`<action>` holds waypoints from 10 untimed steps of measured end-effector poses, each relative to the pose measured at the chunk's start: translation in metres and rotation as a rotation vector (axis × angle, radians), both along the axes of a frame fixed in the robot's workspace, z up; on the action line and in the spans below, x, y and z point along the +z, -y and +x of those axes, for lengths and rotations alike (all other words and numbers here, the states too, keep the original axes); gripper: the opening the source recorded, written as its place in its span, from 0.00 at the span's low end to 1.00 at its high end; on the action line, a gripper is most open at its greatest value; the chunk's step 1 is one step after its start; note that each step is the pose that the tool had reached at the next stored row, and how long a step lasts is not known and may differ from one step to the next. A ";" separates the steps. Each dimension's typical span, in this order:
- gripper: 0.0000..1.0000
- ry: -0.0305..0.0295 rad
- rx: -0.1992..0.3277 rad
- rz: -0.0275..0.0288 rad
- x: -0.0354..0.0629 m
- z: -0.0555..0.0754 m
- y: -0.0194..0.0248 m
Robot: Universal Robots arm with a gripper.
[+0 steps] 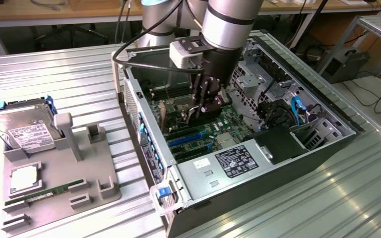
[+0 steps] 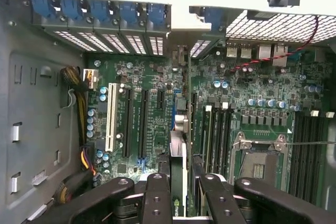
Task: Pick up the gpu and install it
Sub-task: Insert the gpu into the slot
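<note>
My gripper point(image 1: 201, 105) reaches down into the open PC case point(image 1: 257, 193), shut on the gpu point(image 1: 208, 117), whose black cooler and green edge show just above the motherboard point(image 1: 220, 130). In the wrist view the gpu point(image 2: 178, 145) stands edge-on between my black fingers point(image 2: 156, 198), running toward the rear slot openings. My gripper point(image 2: 178, 195) holds it over the strip between the black expansion slots point(image 2: 128, 124) and the memory slots point(image 2: 215, 129). Whether the card's edge sits in a slot is hidden.
A grey fixture tray point(image 1: 104, 191) at the exterior view's left holds a silver hard drive point(image 1: 25, 129), a processor chip point(image 1: 25, 178) and a green RAM stick point(image 1: 45, 193). Inside the case are the empty CPU socket point(image 2: 260, 161), cable bundles point(image 2: 79, 93) and drive cages point(image 1: 323, 131).
</note>
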State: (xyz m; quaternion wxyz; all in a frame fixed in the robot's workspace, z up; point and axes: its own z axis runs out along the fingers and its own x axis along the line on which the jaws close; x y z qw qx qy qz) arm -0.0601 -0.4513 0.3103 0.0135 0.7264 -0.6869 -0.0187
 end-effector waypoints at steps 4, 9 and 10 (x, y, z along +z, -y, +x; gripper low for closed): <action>0.26 0.0039 -0.014 0.0000 -0.0091 -0.002 0.0000; 0.26 0.0170 -0.016 0.0002 -0.0169 -0.008 0.0000; 0.26 0.0193 -0.017 0.0001 -0.0179 -0.009 0.0000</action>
